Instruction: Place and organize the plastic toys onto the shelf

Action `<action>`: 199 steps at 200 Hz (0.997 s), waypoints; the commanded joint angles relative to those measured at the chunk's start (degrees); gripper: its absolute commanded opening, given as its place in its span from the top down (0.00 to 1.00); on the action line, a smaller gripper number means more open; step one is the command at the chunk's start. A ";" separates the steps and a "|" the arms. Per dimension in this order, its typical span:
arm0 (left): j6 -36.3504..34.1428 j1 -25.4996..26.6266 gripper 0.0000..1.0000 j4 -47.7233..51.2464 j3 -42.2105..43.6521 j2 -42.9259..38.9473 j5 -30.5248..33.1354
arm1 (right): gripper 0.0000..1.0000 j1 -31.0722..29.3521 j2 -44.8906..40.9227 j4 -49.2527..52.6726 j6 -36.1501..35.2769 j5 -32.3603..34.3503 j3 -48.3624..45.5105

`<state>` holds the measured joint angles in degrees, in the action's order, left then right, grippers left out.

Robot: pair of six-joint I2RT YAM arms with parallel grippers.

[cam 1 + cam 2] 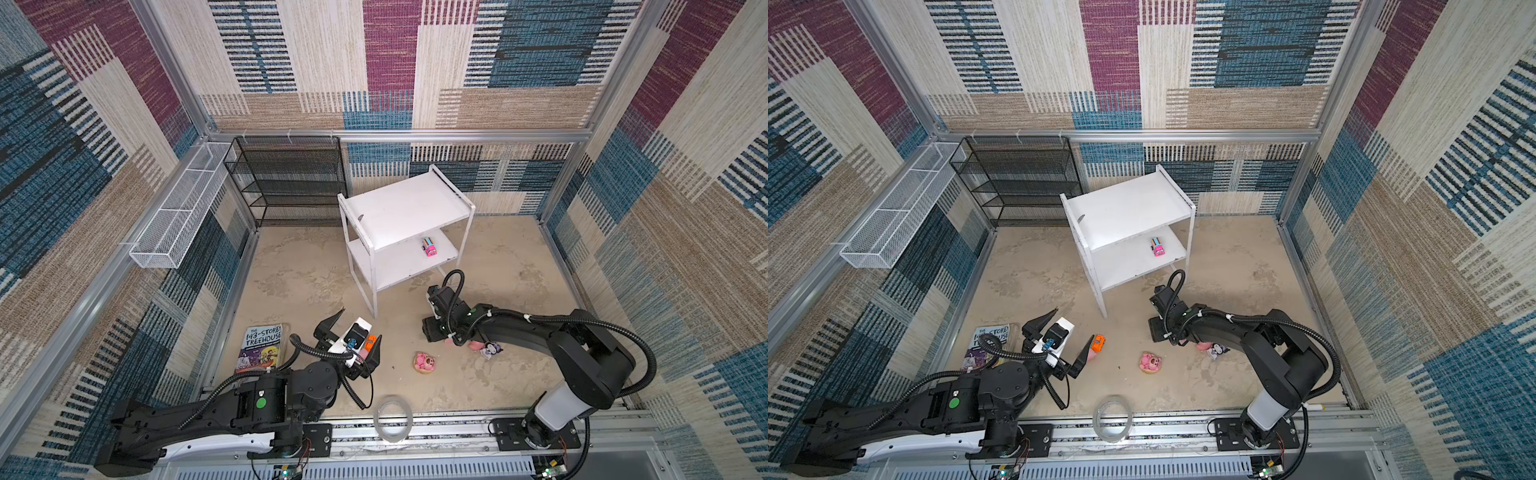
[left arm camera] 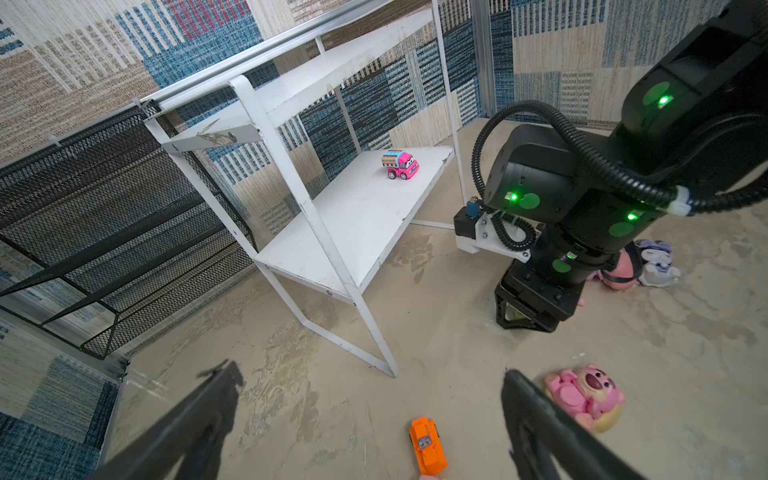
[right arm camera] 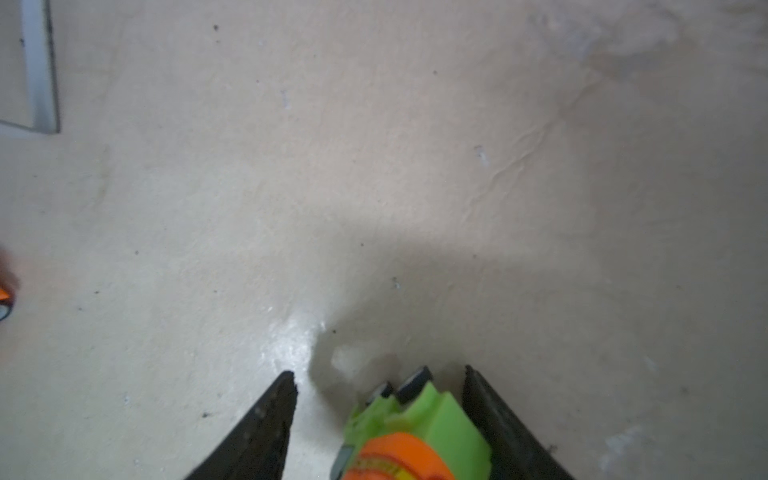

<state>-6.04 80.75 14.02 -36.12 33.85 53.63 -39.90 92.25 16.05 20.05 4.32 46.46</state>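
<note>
The white shelf stands at the back, and a pink multicoloured car sits on its lower board. My left gripper hangs wide open over an orange car on the floor. My right gripper points down at the floor, open. A green-orange car lies between its fingers, against one finger and clear of the other. A pink bear lies between the arms. A pink pig and a black-white figure lie under the right arm.
A black mesh rack stands against the back wall, left of the shelf. A long white wire basket hangs on the left wall. A purple-covered book lies by the left gripper. A clear tape ring rests at the front edge.
</note>
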 commanded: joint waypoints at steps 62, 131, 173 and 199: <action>0.37 -0.09 0.01 -1.71 0.10 0.61 -0.63 | 0.22 -0.35 -1.84 -5.03 -2.90 1.42 -0.73; 0.33 -0.07 0.01 -1.45 0.27 0.23 -0.63 | 0.22 -0.45 -0.47 -10.58 -4.18 -5.35 1.65; -0.02 -0.15 0.01 -2.08 0.49 0.65 -0.80 | 0.22 -0.44 -3.94 -5.56 0.63 -0.10 -0.60; -0.20 -0.21 0.01 -2.55 0.74 0.73 -0.96 | 0.22 -0.94 -8.72 -4.81 4.79 0.36 -4.28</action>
<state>-6.22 80.64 13.23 -35.64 34.50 53.15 -40.45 86.78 10.24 19.90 3.07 44.49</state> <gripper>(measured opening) 0.992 0.783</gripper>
